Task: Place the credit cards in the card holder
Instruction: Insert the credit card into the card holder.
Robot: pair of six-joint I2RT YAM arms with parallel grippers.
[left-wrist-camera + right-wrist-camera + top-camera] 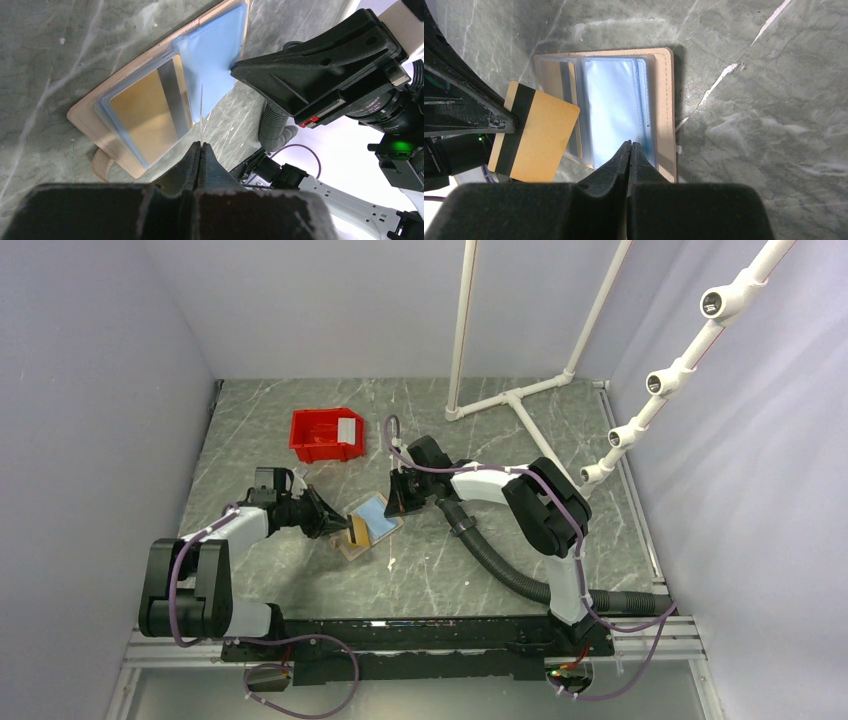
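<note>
Step in hand, as I judged it: inserting a card. My left claw [200, 145] was closed on the striped gold card [541, 135], pinching one edge. The card hung tilted just over the near-left part of the open card holder [667, 100]. The holder lay flat on the marble table [774, 150], mid-scene between my two arms. Another gold card [142, 117] already sat in a clear pocket. My right claw [630, 145] was closed and empty as far as I could tell, with its tips on the blue plastic sleeve [611, 110], apparently pinning it. Next move, my guess: line the card's edge up with a free pocket mouth and slide it in flat, sleeve held down. The pocket looked tight, so alignment mattered.
</note>
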